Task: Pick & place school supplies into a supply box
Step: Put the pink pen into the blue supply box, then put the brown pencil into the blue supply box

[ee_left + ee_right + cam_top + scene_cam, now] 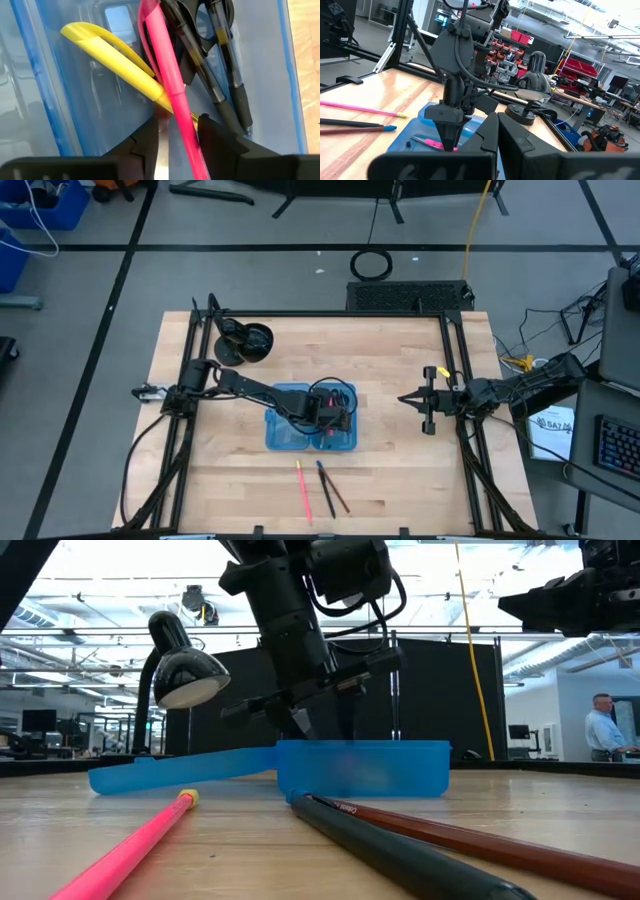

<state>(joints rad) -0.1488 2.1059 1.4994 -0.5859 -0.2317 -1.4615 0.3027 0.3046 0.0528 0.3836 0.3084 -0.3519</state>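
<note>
The left pincer (335, 418) and its arm hang over the supply box (285, 432), blocking entry from above. Three pencils (320, 488) lie on open bench (400, 470) before the box, reachable from above. A black lamp (245, 342) stands at the far-left corner.

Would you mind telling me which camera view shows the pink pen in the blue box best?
The left wrist view: the pink pen fills the frame, lying between the left tool's fingers, across a yellow pen. The right wrist view shows only a sliver of it; in the high view it is a speck; the low view's box wall hides it.
</note>
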